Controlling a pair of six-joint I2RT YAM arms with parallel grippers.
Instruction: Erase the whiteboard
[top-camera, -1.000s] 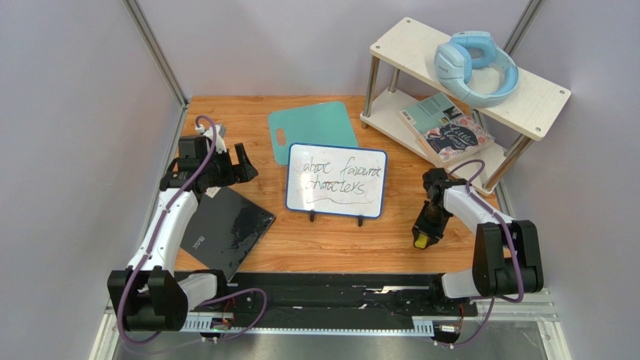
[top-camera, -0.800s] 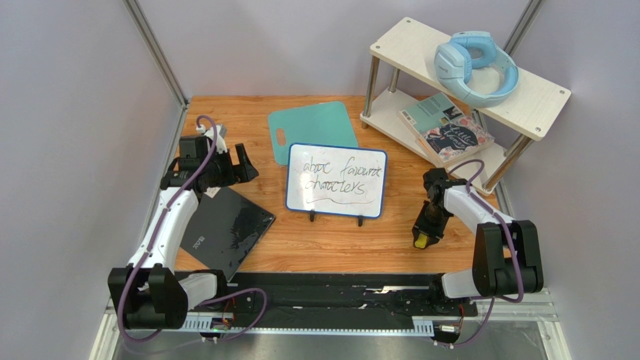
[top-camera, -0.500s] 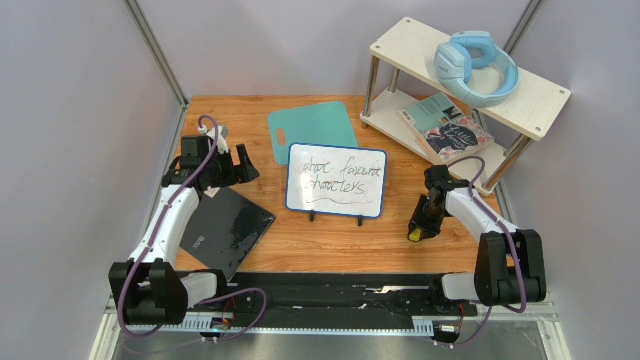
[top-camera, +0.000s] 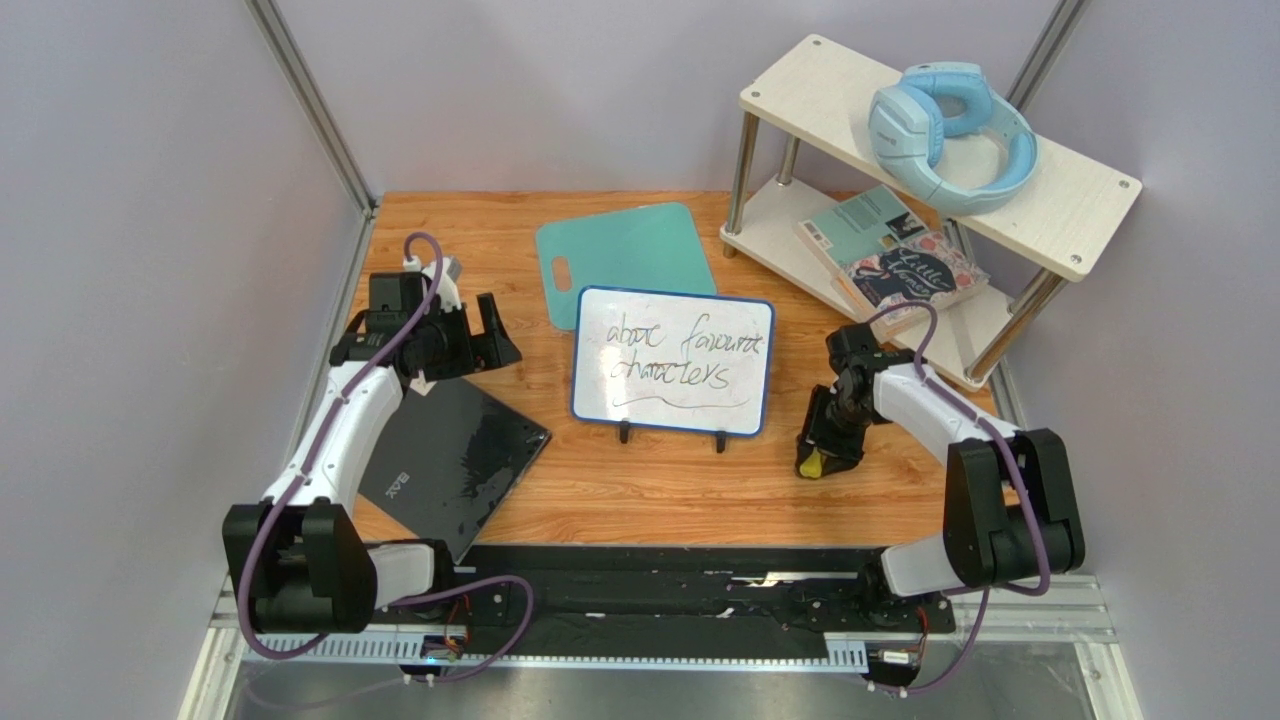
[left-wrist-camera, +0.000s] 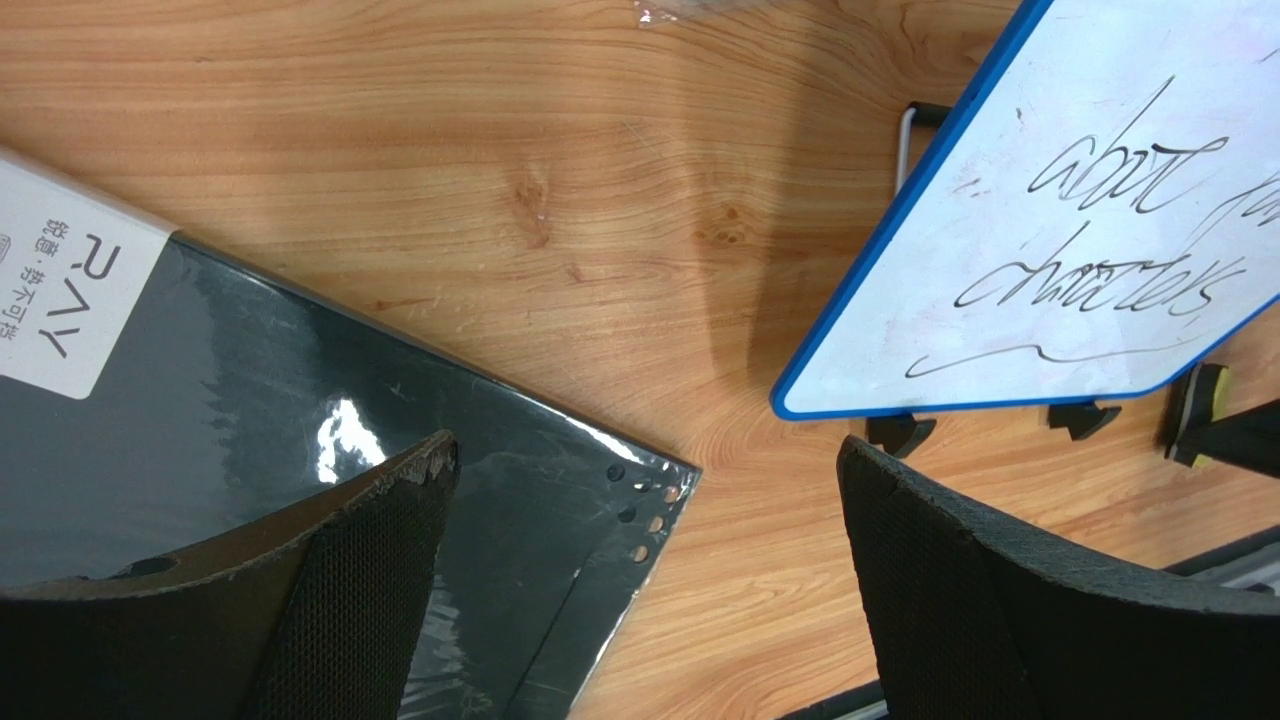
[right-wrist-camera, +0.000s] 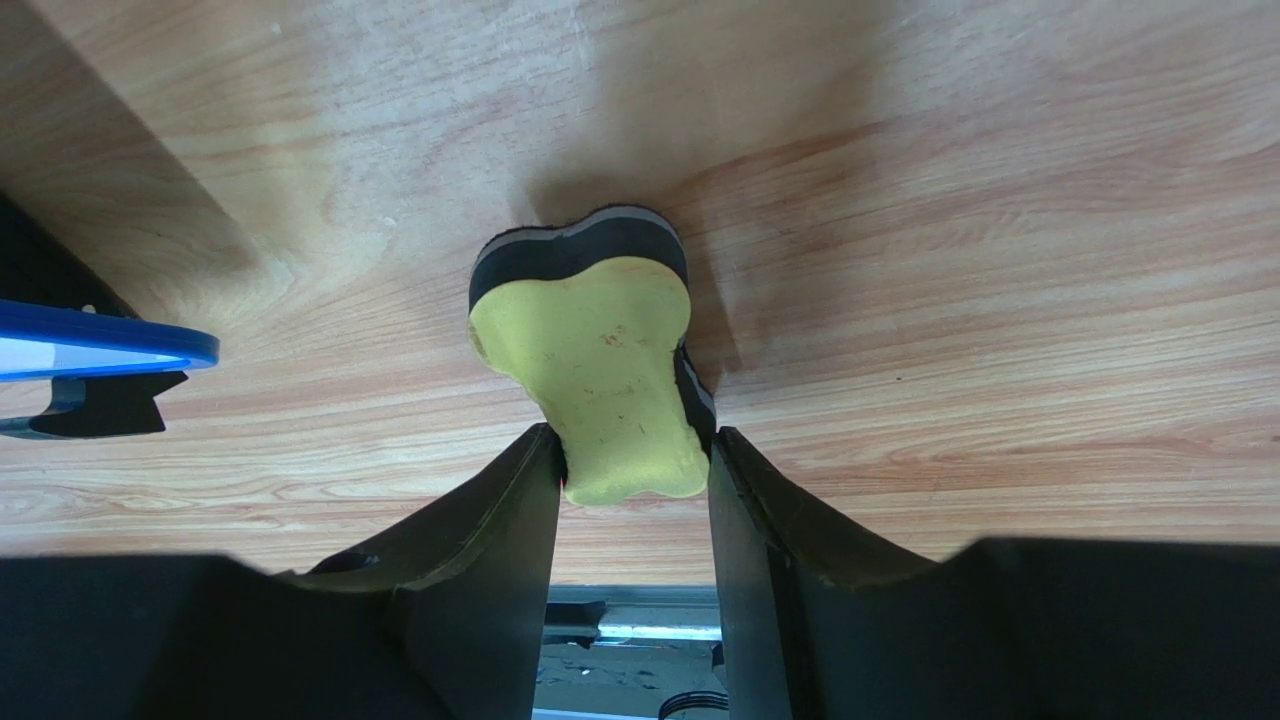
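The whiteboard (top-camera: 673, 360) stands propped on two black feet mid-table, blue frame, dark handwriting on it. It also shows in the left wrist view (left-wrist-camera: 1082, 225) and its corner in the right wrist view (right-wrist-camera: 90, 348). My right gripper (top-camera: 821, 444) is shut on a yellow eraser (right-wrist-camera: 601, 375) with a black felt base, held low over the wood just right of the board. My left gripper (top-camera: 469, 333) is open and empty, left of the board, over the edge of a glossy black slab (top-camera: 451, 458).
A teal mat (top-camera: 624, 258) lies behind the board. A white two-tier shelf (top-camera: 962, 150) at back right holds blue headphones (top-camera: 950, 132) and books (top-camera: 894, 255). Grey walls enclose the table on the left, back and right.
My right gripper has carried the eraser left and slightly away from me, closer to the whiteboard's right edge. The left gripper has barely moved.
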